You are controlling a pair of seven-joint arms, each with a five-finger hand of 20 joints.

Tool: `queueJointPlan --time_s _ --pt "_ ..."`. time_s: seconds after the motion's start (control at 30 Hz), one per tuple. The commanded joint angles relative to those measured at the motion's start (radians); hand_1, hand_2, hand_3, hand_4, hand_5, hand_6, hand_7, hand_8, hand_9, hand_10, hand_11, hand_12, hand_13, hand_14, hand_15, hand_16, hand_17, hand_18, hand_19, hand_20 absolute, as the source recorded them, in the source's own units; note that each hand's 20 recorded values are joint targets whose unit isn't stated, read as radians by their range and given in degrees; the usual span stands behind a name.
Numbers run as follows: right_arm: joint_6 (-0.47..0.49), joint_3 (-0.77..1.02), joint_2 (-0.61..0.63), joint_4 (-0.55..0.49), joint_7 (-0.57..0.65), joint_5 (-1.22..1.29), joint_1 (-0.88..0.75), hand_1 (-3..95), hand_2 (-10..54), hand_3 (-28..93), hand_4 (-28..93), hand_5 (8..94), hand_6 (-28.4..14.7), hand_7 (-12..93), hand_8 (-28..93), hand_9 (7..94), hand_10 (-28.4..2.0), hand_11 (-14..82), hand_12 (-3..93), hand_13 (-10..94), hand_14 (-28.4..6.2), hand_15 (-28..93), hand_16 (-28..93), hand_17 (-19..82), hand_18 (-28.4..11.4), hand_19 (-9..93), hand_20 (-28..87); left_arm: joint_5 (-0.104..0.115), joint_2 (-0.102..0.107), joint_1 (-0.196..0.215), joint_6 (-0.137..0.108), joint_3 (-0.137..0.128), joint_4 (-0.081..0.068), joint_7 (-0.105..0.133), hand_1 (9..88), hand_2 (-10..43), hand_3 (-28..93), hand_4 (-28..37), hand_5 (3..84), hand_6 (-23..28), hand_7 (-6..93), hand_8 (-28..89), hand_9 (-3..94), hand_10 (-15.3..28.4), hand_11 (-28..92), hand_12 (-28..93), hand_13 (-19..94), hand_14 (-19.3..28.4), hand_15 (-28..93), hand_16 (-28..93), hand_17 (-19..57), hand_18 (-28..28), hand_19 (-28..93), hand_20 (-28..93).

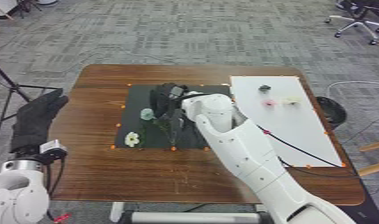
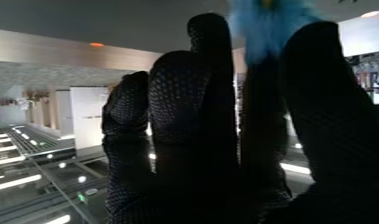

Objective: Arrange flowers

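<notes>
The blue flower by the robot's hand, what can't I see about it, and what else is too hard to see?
- Blue flower: the right wrist view's top edge cuts part off, and the right hand's black glove covers more.
- Whether that hand holds it: the glove hides this in both views.
- Pink flower: too small in the head view to see its petals.
- Dark thing near it: too small there to name.
</notes>
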State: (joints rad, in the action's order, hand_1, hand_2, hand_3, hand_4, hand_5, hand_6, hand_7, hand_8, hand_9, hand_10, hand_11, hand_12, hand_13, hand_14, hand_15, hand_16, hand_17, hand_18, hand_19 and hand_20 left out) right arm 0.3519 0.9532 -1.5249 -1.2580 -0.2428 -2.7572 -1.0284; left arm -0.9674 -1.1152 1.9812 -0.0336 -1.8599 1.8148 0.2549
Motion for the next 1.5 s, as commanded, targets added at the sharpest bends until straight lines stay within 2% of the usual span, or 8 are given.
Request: queueJointPlan --time_s 0.03,0.33,0.57,0.7,1.0,1.1,1.23,1.5 --pt "0.018 -0.011 0.017 -0.033 0.015 0.009 0.019 36.3 -9.5 69 -20 60.8 2.7 24 -12 70.2 -11.3 15.1 19.2 68 -9.2 64 38 29 -22.7 69 65 -0.007 -0.013 0.026 0.022 -0.016 0.004 0.001 24.6 1.3 70 -24.5 48.4 3.8 14.3 -8 49.4 13.4 19 12 35 15.1 10 1 5.1 10.6 5 15" --pt "0.04 -0.045 0.14 -0.163 0.073 0.119 0.111 32.6 -9.5 69 -19 55.3 1.8 21 -11 63.0 -12.2 12.2 19.1 64 -10.7 64 37 26 -23.0 66 64 -0.006 0.005 0.023 -0.008 0.001 0.017 -0.015 24.7 1.3 70 -24.5 48.4 3.8 14.3 -8 49.3 13.6 19 12 35 15.1 10 1 5.1 10.6 5 15" --pt "0.016 0.036 0.358 -0.353 0.175 0.301 0.142 32.0 -9.5 68 -19 54.6 1.2 20 -10 60.9 -12.6 11.0 19.6 61 -11.8 60 35 24 -22.8 62 62 -0.002 0.016 0.012 -0.035 0.019 0.02 -0.027 24.8 1.3 70 -24.5 48.4 3.8 14.2 -8 49.3 13.6 19 12 35 15.0 10 1 5.1 10.6 5 15" --pt "-0.064 0.113 0.547 -0.434 0.217 0.352 0.089 30.4 -9.5 69 -18 54.2 1.0 19 -9 58.3 -12.7 9.5 20.0 58 -12.6 47 32 22 -21.6 54 57 0.004 0.033 -0.006 -0.081 0.046 0.026 -0.026 24.8 1.3 70 -24.4 48.4 3.7 14.3 -8 49.2 13.6 19 12 35 15.0 10 1 5.1 10.6 5 15" --pt "-0.138 0.298 0.734 -0.391 0.293 0.36 -0.111 28.1 -9.5 68 -20 44.9 -1.4 14 -7 49.9 -14.8 6.9 21.0 55 -13.9 25 32 22 -21.4 49 51 0.009 0.024 0.009 -0.113 0.046 0.039 -0.013 24.8 1.3 70 -24.5 48.4 3.7 14.4 -8 49.3 13.5 19 12 35 15.0 10 1 5.1 10.6 5 15" --pt "-0.166 0.314 0.739 -0.385 0.326 0.375 -0.152 27.7 -9.5 67 -21 45.4 -1.5 14 -7 53.1 -14.9 8.4 20.9 62 -12.1 29 35 24 -22.2 55 55 0.009 0.019 0.014 -0.102 0.041 0.039 -0.009 24.8 1.3 70 -24.5 48.5 3.7 14.4 -8 49.3 13.6 19 12 36 15.0 10 1 5.2 10.6 5 15" --pt "-0.209 0.311 0.735 -0.388 0.348 0.362 -0.198 28.7 -9.5 66 -21 50.8 -0.8 17 -8 61.0 -13.8 12.2 20.4 67 -10.8 38 35 27 -22.8 62 59 0.01 0.029 -0.019 -0.128 0.082 0.034 -0.02 24.8 1.3 70 -24.4 48.5 3.7 14.4 -8 49.4 13.7 19 12 36 15.0 10 1 5.1 10.6 5 15" --pt "-0.203 0.303 0.705 -0.369 0.347 0.364 -0.239 30.7 -9.5 65 -20 56.2 0.0 18 -8 66.6 -13.1 15.5 20.5 70 -10.3 46 36 28 -23.3 65 60 0.007 0.022 -0.015 -0.145 0.09 0.035 -0.017 24.8 1.3 70 -24.6 48.5 3.7 14.4 -8 49.3 13.6 19 12 36 14.9 10 1 5.1 10.6 5 15"
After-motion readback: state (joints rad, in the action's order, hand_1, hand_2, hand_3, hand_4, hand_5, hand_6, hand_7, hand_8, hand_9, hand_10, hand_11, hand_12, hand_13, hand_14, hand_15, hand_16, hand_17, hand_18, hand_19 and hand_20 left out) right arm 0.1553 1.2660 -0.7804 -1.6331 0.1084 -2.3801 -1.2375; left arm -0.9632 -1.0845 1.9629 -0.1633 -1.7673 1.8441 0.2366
